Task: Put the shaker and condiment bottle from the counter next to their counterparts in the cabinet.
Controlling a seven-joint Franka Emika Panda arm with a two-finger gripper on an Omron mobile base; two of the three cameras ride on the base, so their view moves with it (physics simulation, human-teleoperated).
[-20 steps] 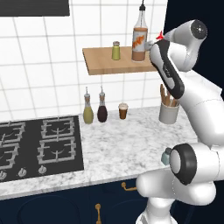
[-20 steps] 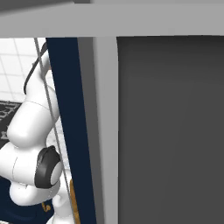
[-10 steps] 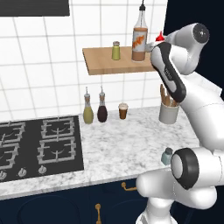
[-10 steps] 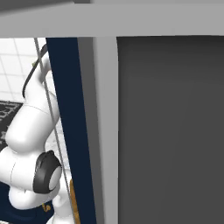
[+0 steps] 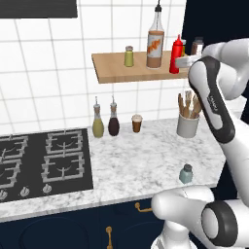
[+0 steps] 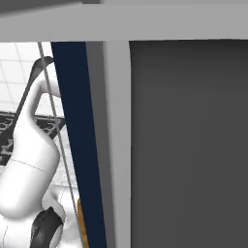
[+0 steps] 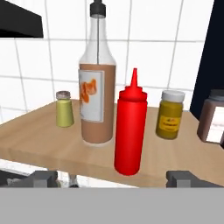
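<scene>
Ketchup bottle (image 7: 130,124) stands on shelf (image 7: 39,140) just beside tall sauce bottle (image 7: 97,83), fingers (image 7: 112,178) apart & clear. Risk: retreating arm clips it, topples. Shaker (image 5: 186,173) still on bench (image 5: 131,165), well below shelf.

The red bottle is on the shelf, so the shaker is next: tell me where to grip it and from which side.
Grip the shaker around its squat pale body just under the darker cap, coming down from above. It stands upright near the counter front edge with bare marble around it, so the open gripper should meet nothing else.
</scene>
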